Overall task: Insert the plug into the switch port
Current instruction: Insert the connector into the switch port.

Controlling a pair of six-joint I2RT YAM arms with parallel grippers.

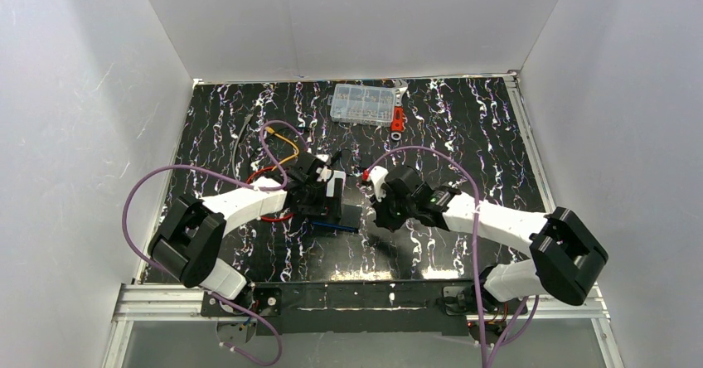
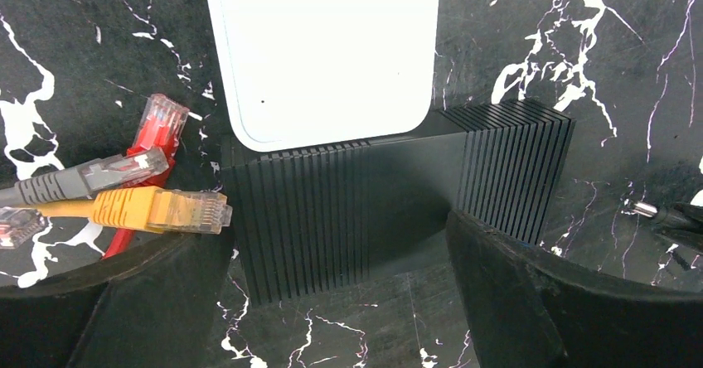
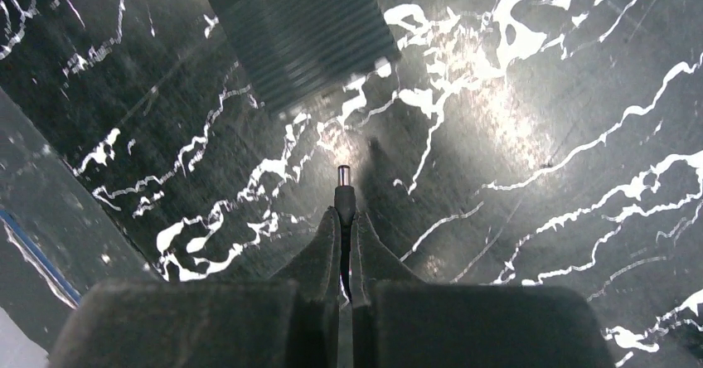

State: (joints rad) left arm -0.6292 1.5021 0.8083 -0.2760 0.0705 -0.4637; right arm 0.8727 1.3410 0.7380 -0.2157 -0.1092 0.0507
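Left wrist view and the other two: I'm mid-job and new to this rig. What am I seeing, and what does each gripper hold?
The wide picture looks down from above and behind the rig. The other two come from cameras on the wrists; the dark shapes at the bottom are that arm's own fingers. The left gripper is open and holds nothing: the black switch lies between its fingers, a white box at its far edge, and the orange plug, a grey plug and a red plug lie unheld to the left. The right gripper is shut on a thin black barrel plug, not the orange one. No port shows.
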